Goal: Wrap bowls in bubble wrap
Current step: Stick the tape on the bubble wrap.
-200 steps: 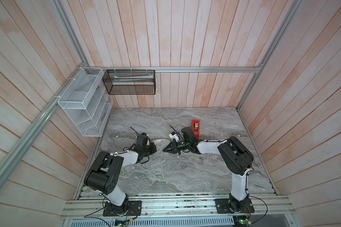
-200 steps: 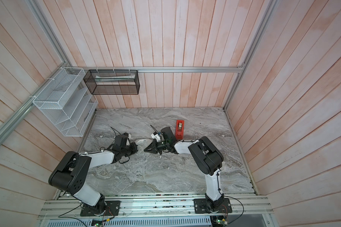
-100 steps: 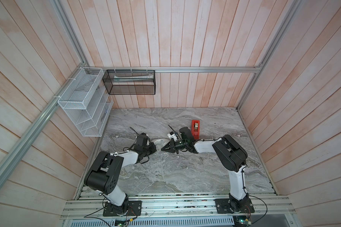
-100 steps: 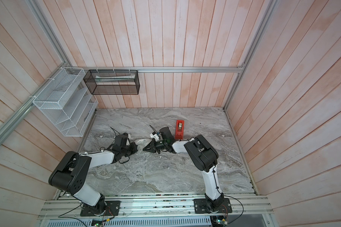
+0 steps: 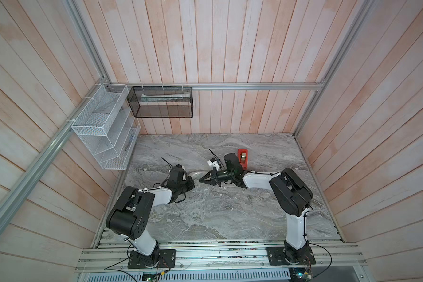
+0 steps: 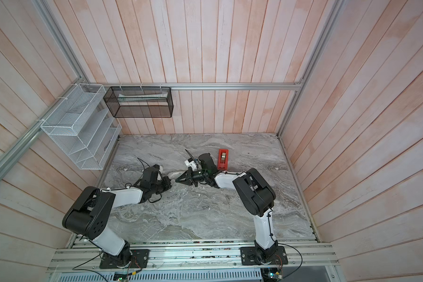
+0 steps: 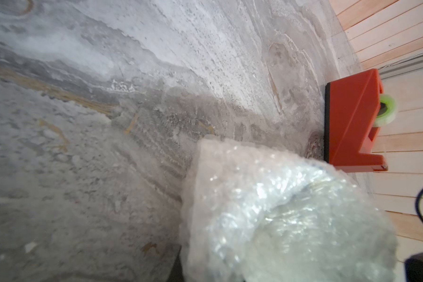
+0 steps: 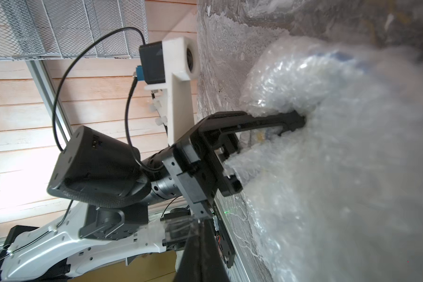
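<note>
At the middle of the counter (image 5: 205, 219), the left gripper (image 5: 191, 182) has its jaws clamped on the bubble wrap (image 8: 352, 171). In the right wrist view, 1 black finger (image 8: 266, 119) runs over the bundle with its tip buried in the plastic, and a fold of wrap hides the other finger. The right gripper (image 5: 201, 180) faces it with its jaws closed to a point. Its tip is just beside the bundle; whether it touches cannot be told. A small clear strip (image 8: 178, 228) shows at that tip, and whether it is gripped is unclear.

The bowl (image 8: 352, 62) sits inside the wrap, showing only as blurred blue and yellow patches through the plastic. In both top views the bundle is a whitish lump (image 6: 172, 174) lying on the grey marble between the 2 grippers.

Beyond the right wrist stands a red tape dispenser (image 5: 242, 156), upright on the counter, holding a tape roll (image 7: 386, 109) with a green core. Well apart from all this, a white wire rack (image 5: 103, 127) and a black mesh basket (image 5: 161, 102) hang on the wooden walls (image 5: 230, 48).
</note>
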Controlling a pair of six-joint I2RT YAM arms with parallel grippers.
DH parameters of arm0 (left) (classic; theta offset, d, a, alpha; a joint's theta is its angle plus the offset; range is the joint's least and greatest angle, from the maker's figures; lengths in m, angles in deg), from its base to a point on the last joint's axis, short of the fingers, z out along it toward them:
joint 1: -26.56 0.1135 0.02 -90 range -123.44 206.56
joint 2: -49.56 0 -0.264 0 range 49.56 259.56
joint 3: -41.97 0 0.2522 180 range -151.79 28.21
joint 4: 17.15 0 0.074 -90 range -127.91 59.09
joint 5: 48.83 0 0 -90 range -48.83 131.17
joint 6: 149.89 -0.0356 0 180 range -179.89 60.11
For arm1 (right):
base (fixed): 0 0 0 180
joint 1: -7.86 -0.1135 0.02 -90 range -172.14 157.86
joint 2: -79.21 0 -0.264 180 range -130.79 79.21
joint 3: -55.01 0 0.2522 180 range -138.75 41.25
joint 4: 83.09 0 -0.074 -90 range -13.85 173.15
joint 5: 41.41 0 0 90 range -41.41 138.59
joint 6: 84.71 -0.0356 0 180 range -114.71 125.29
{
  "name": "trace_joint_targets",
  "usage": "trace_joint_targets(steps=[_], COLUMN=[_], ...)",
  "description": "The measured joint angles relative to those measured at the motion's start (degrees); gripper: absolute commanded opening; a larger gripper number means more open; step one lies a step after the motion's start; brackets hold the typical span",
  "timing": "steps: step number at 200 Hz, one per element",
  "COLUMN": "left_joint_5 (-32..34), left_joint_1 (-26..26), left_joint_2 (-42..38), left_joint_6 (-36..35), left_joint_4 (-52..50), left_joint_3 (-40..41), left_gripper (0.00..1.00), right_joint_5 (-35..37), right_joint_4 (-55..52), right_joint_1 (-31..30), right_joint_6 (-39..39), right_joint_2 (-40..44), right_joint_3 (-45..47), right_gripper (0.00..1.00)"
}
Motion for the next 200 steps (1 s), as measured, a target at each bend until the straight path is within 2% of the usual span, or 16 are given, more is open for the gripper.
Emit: trace_joint_targets(steps=[57,200], left_joint_5=[0.0,0.0], left_joint_1=[0.0,0.0], left_joint_2=[0.0,0.0], left_joint_6=[0.2,1.9], left_joint_4=[0.9,2.3], left_joint_3=[0.5,1.2], left_gripper=[0.06,0.06], right_joint_5=[0.3,2.9], right_joint_4=[1.3,-2.2], right_joint_1=[0.9,-0.3], right_joint_6=[-2.5,-2.1], right_joint_2=[-0.5,-3.4], right_joint_3=[0.0,0.2], right_gripper=[0.00,0.00])
